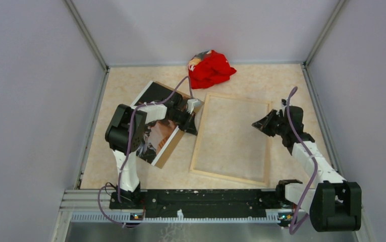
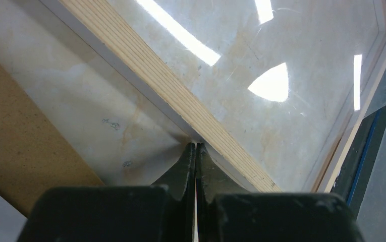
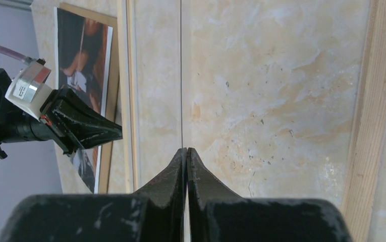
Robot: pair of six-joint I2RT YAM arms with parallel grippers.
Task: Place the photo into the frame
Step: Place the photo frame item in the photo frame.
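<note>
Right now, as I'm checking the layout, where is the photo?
In the top view, the photo lies on the brown board left of centre, close beside the left edge of the frame.

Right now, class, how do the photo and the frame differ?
The photo is a dark print; the frame is pale wood around clear glass. The photo rests on a brown board; the frame lies on the table. The frame looks larger. Both lie flat.

Top external: high above and behind the arm bases (image 1: 127, 194), looking down over the whole table (image 1: 261, 83).
Left wrist: close and low, facing the frame (image 2: 180, 98) across its wood rail.
Right wrist: close over the frame, facing the left gripper (image 3: 116, 133).
Shared: the frame, in all three.
</note>
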